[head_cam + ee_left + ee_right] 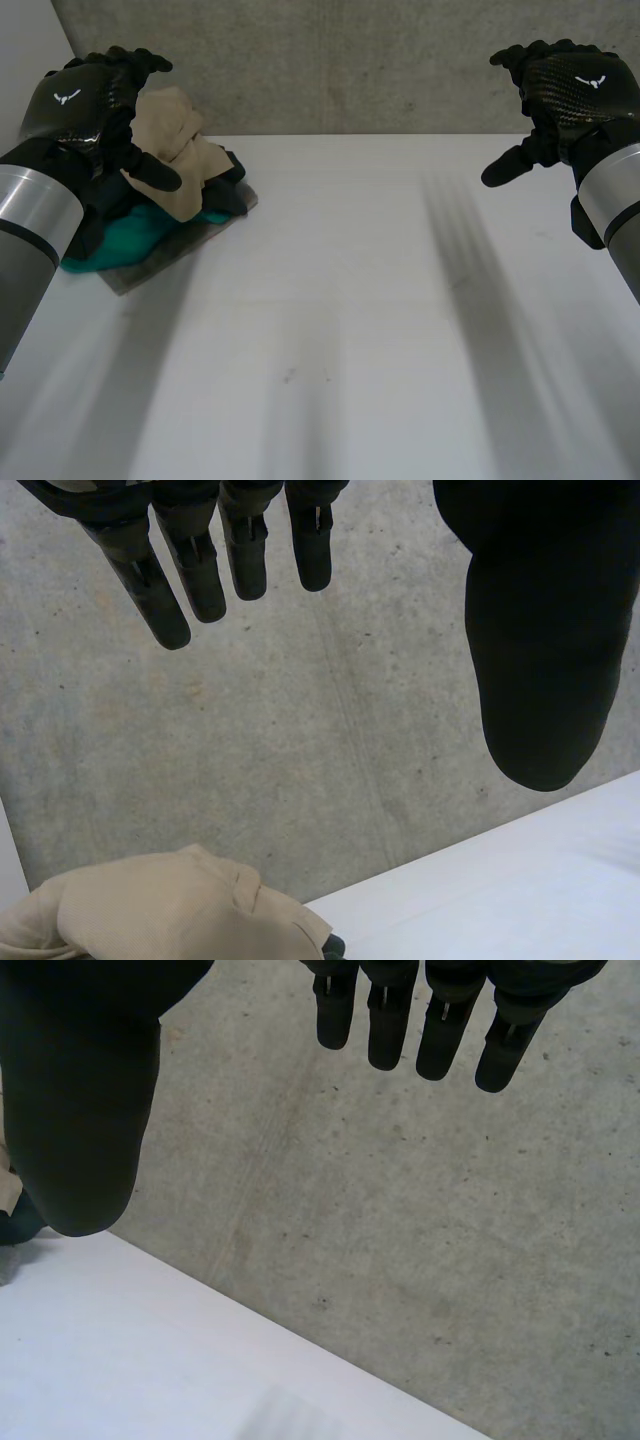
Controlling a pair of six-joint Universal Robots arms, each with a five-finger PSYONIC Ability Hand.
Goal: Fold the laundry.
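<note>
A pile of laundry (170, 215) lies at the table's far left: a tan cloth (178, 150) on top, dark and teal cloths (125, 245) beneath, a grey one at the bottom. My left hand (85, 100) hovers above the pile, fingers straight, thumb out, holding nothing. In the left wrist view its fingers (200, 565) point at the concrete wall, with the tan cloth (160, 910) below the palm. My right hand (565, 90) is raised at the far right, open and empty; its fingers (430, 1020) stand straight in its own wrist view.
A white table (360, 330) spreads across the middle and right. A grey concrete wall (350, 60) runs behind its far edge. The table's far edge (200, 1350) passes below my right hand.
</note>
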